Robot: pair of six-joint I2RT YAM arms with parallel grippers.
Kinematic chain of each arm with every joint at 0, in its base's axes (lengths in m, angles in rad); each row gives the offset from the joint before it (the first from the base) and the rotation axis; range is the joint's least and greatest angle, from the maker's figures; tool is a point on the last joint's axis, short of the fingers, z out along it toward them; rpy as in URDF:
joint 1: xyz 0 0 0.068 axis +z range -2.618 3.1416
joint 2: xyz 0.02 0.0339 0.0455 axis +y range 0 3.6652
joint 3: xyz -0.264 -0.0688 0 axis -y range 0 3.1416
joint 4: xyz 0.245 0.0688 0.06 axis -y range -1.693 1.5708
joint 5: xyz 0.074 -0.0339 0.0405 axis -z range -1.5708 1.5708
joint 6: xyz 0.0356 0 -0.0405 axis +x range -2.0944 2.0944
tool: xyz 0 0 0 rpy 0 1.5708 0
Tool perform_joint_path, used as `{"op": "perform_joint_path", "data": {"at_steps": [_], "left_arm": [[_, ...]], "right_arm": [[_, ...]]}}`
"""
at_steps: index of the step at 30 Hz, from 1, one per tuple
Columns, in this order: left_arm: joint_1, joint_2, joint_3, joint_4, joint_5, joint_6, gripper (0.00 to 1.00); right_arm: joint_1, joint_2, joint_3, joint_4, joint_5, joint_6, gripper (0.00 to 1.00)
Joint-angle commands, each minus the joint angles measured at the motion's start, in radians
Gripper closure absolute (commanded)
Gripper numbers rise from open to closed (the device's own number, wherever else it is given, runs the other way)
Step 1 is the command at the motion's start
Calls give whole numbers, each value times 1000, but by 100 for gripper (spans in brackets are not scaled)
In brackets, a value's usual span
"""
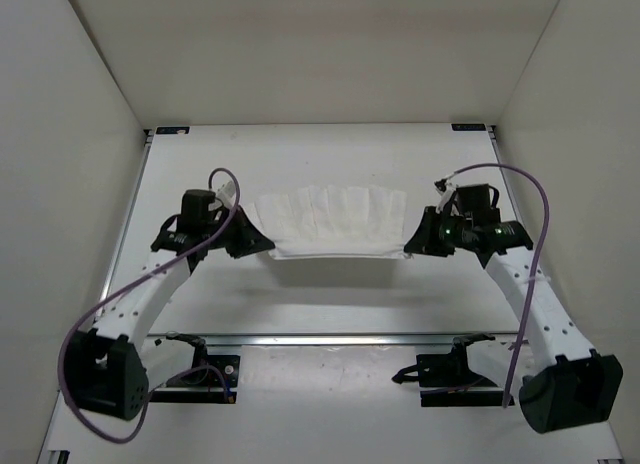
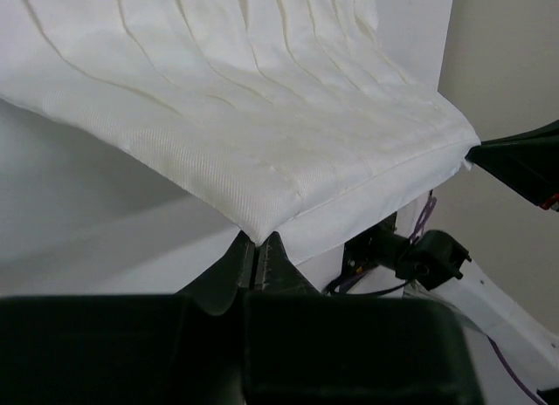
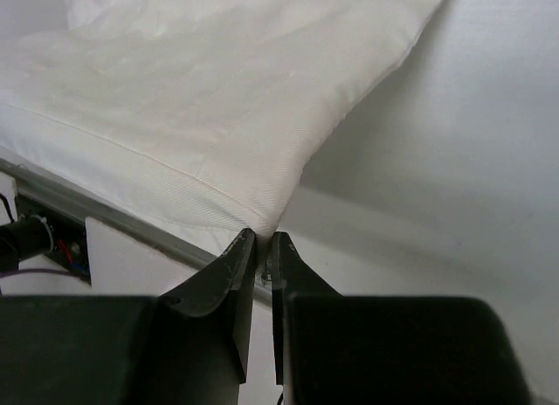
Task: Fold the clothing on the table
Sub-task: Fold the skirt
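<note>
The clothing (image 1: 333, 222), thin, white and creased, hangs stretched between my two grippers above the table (image 1: 330, 154), its near edge sagging in a shallow curve. My left gripper (image 1: 268, 246) is shut on the clothing's left corner. In the left wrist view the corner of the clothing (image 2: 262, 134) is pinched at the tips of the left gripper (image 2: 258, 241). At the other end, my right gripper (image 1: 408, 250) is shut on the right corner. The right wrist view shows the clothing (image 3: 201, 99) narrowing to a point clamped in the right gripper (image 3: 263, 239).
A metal rail (image 1: 330, 338) crosses the table in front of the arm bases. White enclosure walls (image 1: 70, 134) rise on the left, right and back. Purple cables (image 1: 205, 252) loop off both arms. The clothing casts a shadow on the table below it.
</note>
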Motion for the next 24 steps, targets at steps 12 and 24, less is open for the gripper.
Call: {"op": "perform_joint_path", "data": {"at_steps": [12,24], "left_arm": [[47,-125,-22,-35,-96,-11,100],[137,552,276,199,-60,-47,86]], "right_arm": [[-43,-41,14,-111,42,-26,100],[-30,911,774,40,-51,-8,100]]}}
